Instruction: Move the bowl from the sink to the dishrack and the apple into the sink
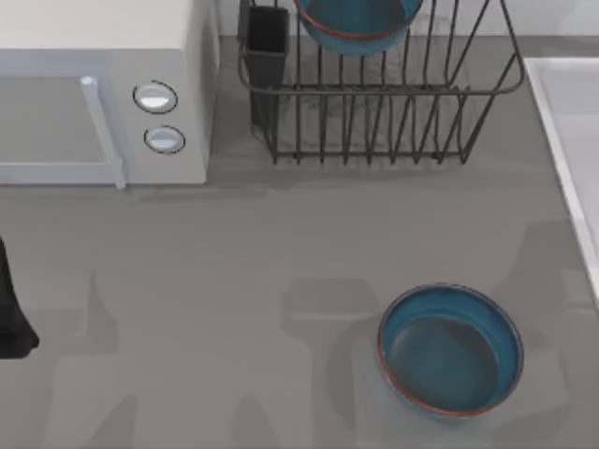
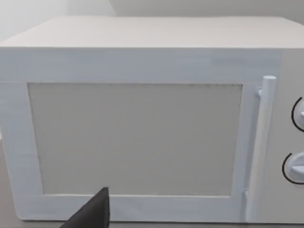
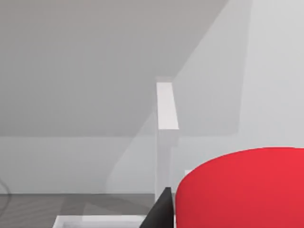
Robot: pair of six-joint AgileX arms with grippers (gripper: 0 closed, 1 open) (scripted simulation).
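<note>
One teal bowl (image 1: pixel 359 21) sits in the black wire dishrack (image 1: pixel 374 103) at the back of the table. A second, identical bowl (image 1: pixel 451 349) stands upright on the table at the front right. The sink (image 1: pixel 569 122) shows as a pale rim at the right edge. In the right wrist view the red apple (image 3: pixel 242 190) looms close, with my right gripper (image 3: pixel 228 218) shut on it and one dark finger (image 3: pixel 160 211) against its side, above the sink's white rim (image 3: pixel 99 220). My left arm (image 1: pixel 14 309) is parked at the left edge.
A white microwave (image 1: pixel 94 84) with two knobs stands at the back left, and the left wrist view faces its door (image 2: pixel 135 137). The rack's dark utensil cup (image 1: pixel 268 42) is at its left corner. Bare grey tabletop (image 1: pixel 206 309) lies between the microwave and the front bowl.
</note>
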